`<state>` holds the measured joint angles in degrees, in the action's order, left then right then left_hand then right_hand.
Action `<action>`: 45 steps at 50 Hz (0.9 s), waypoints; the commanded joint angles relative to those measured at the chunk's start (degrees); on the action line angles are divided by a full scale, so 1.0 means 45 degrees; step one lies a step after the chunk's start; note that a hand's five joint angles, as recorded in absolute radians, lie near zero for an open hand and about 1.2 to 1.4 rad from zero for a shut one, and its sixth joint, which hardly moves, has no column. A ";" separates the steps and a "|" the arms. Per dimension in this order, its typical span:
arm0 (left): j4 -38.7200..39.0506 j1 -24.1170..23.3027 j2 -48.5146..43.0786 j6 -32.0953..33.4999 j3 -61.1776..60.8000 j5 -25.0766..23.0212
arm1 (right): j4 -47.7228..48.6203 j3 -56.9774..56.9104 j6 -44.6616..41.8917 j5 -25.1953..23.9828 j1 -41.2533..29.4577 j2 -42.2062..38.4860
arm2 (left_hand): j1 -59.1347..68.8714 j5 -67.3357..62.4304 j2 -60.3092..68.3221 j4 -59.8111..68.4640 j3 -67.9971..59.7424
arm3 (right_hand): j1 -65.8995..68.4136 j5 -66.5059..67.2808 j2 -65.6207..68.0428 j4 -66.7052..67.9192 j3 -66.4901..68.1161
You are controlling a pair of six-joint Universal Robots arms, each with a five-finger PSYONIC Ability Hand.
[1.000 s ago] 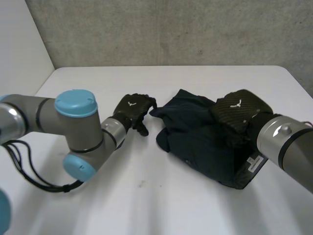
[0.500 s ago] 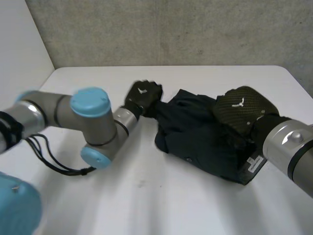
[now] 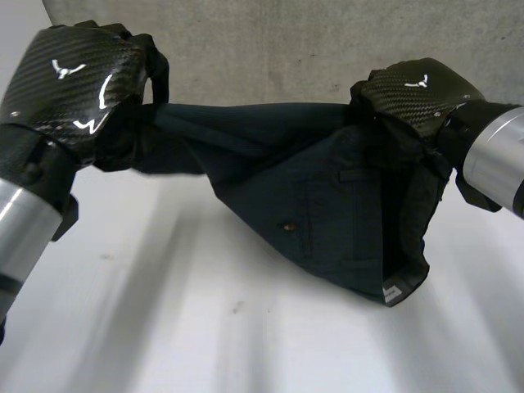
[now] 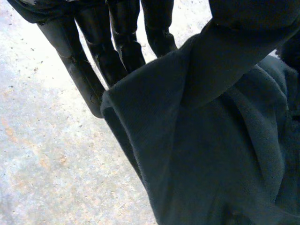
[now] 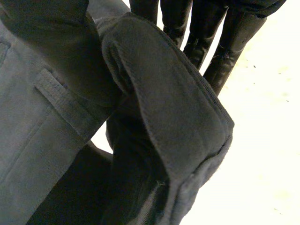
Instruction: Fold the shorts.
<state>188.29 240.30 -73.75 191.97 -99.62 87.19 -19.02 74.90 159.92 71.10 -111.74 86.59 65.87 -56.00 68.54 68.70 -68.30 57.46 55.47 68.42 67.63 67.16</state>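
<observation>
Head view: the shorts (image 3: 327, 205) were held up over the white table (image 3: 164, 327), stretched sideways between the left hand (image 3: 74, 90) and right hand (image 3: 413, 90), with one end drooping tableward and a grey concrete wall (image 3: 270, 49) behind. Left wrist view: the cloth edge was pinched against straight fingers (image 4: 117, 42). Right wrist view: a thick folded edge was clamped the same way.

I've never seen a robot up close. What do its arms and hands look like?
The left hand and right hand have glossy black shells of woven carbon fibre with small white markings, and slim black fingers. Each sits on a silver-grey metal wrist.
</observation>
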 commanded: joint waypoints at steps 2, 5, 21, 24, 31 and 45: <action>-0.0494 0.0155 -0.0228 0.0365 -0.0089 0.0000 | -0.2177 -0.0920 0.0401 -0.2205 0.1684 -0.0470 | 0.3141 -0.3110 0.2546 0.2510 -0.2601 | 0.5009 0.3228 0.2572 0.2749 0.2854; -0.0534 0.0155 -0.1610 0.0852 -0.0011 0.0019 | -0.3074 -0.1387 0.0207 -0.2694 0.2192 -0.1851 | 0.3141 -0.3110 0.2546 0.2510 -0.2601 | 0.5009 0.3228 0.2572 0.2749 0.2854; 0.1495 0.0195 -0.9840 0.2164 0.8206 0.0995 | -0.0291 -0.6640 -0.2451 0.2479 -0.0011 -0.5921 | 0.3141 -0.3110 0.2546 0.2510 -0.2601 | 0.5009 0.3228 0.2572 0.2749 0.2854; 0.2817 0.0233 -0.9880 0.2203 1.0117 0.1248 | 0.2539 -0.7424 -0.2354 0.2539 -0.0423 -0.5805 | 0.3141 -0.3110 0.2546 0.2510 -0.2601 | 0.5009 0.3228 0.2572 0.2749 0.2854; 0.5285 0.0293 -0.8869 0.2300 1.0442 0.1953 | 0.7116 -0.6881 -0.2217 0.2423 -0.0520 -0.4615 | 0.3141 -0.3110 0.2546 0.2510 -0.2601 | 0.5009 0.3228 0.2572 0.2749 0.2854; 0.4019 0.0292 -0.6794 0.2164 0.2982 0.1816 | 0.0657 -0.4613 -0.2451 -0.0703 0.0104 -0.4651 | 0.3141 -0.3110 0.2546 0.2510 -0.2601 | 0.5009 0.3228 0.2572 0.2749 0.2854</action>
<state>210.65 241.80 -105.99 201.99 -71.29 95.23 -0.10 51.03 149.82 71.76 -113.41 67.03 65.87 -57.29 68.68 68.73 -68.41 57.46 56.22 68.94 67.62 67.75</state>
